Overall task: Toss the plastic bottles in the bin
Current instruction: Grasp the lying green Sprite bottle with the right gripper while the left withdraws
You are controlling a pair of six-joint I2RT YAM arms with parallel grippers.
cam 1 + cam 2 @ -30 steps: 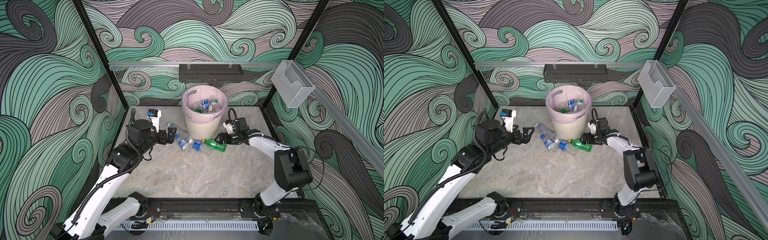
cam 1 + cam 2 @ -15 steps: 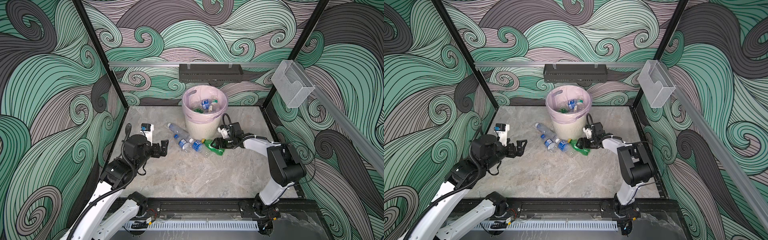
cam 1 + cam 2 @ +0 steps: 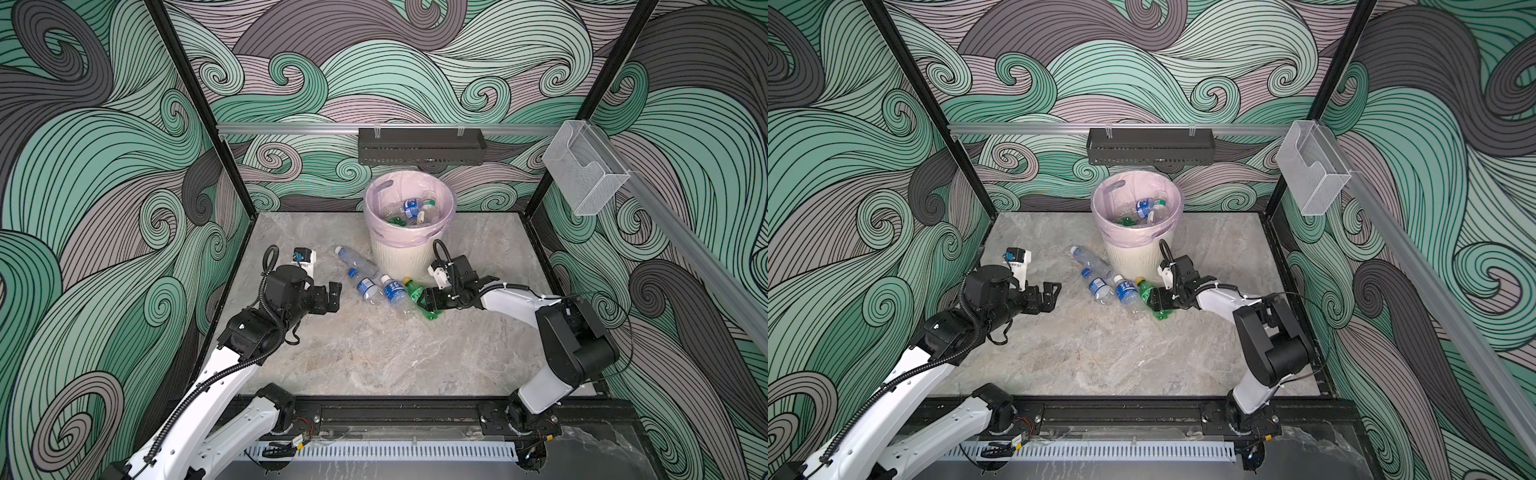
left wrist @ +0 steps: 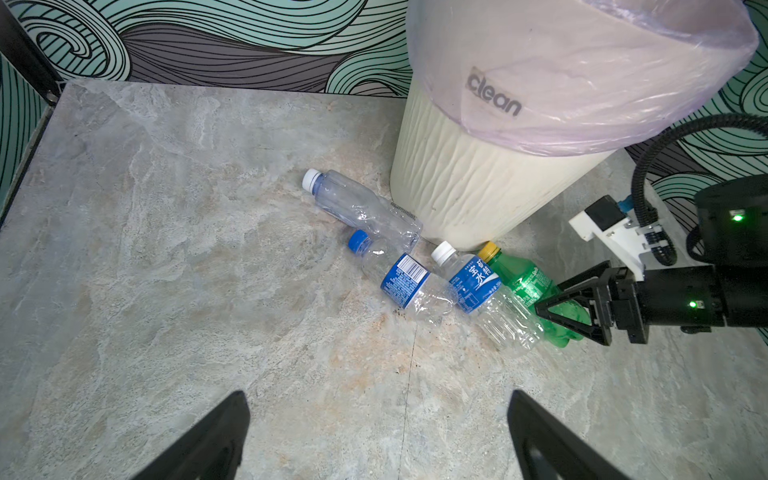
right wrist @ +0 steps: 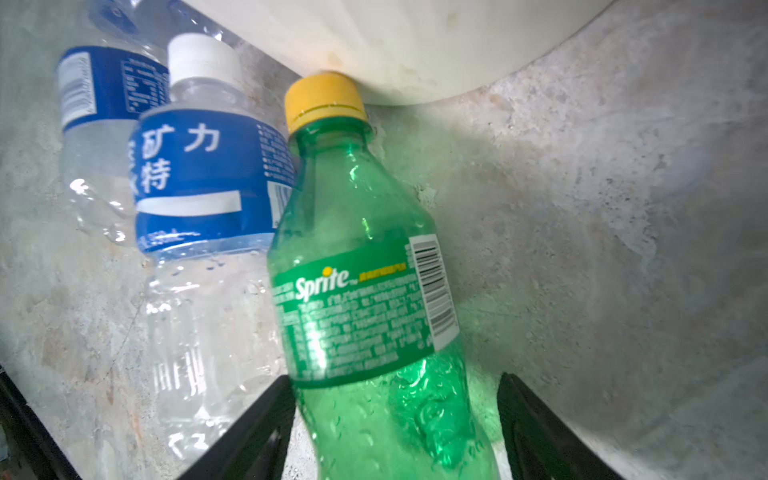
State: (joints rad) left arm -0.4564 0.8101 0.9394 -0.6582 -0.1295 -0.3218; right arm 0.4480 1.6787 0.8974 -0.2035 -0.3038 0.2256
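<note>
A grey marbled bench carries everything. Two white and black robot arms reach in from its near edge, the left arm and the right arm. A round, cream, ribbed bin, lined with a pale pink bag, stands at the middle of the far edge, with several bottles lying inside it. Four more lie on the bench in a slanting row just in front of the bin, their caps pointing toward the far edge. From the left end they are an unlabelled clear bottle whose base is just beside the bin, a blue-capped bottle with a blue label, and a white-capped bottle with a blue label. A green bottle lies at the right end, touching its white-capped neighbour. The right claw sits low on the bench, its jaws apart and straddling the green bottle's lower half. One finger seems to touch the plastic, and a sliver of gap shows at the other. The left claw is between the row and the left edge, jaws spread wide, apart from every bottle. The green bottle's yellow cap rests against the foot of the bin.
</note>
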